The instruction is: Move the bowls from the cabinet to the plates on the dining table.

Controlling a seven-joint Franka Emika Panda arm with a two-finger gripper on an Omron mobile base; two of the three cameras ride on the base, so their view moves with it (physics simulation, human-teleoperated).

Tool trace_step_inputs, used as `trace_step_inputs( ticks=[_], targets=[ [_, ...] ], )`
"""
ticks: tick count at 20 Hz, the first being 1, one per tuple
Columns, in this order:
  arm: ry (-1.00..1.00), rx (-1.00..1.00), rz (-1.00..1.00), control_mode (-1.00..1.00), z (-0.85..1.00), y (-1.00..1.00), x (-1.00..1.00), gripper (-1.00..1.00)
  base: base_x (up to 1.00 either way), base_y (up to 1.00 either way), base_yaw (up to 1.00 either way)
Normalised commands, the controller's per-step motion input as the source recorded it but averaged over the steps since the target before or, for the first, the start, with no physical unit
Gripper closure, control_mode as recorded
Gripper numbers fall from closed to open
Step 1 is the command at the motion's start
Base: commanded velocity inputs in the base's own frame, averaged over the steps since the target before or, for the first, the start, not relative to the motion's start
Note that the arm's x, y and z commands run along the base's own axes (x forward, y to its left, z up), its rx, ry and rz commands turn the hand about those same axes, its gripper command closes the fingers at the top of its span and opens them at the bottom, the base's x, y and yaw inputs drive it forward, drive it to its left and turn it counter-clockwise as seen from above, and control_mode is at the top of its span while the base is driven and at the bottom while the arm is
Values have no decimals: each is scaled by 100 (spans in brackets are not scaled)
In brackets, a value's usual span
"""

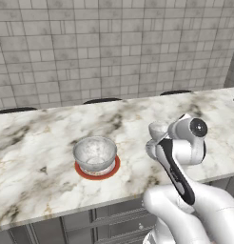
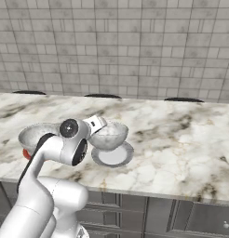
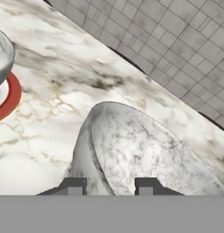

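One bowl sat on the red plate on the marble table. The gripper was clamped on the rim of the second bowl, one finger inside and one outside. That bowl hung just above the pale plate, at about three o'clock from the red one in the right base view.

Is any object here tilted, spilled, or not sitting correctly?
Yes. The second bowl, held at its rim by the claw, hangs tilted above the pale plate, not yet seated. The first bowl sits upright on the red-orange plate. Nothing looks spilled or damaged.
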Motion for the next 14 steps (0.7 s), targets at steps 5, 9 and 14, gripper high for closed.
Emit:
trace_step_inputs(
  ticks=[5, 9, 14],
  targets=[
    [0, 0, 0, -100, -27, -6, 11, 100, 0, 0, 0],
    [0, 0, 0, -100, -31, -6, 8, 100, 0, 0, 0],
    [0, 0, 0, -100, -40, -4, 8, 100, 0, 0, 0]
  ],
)
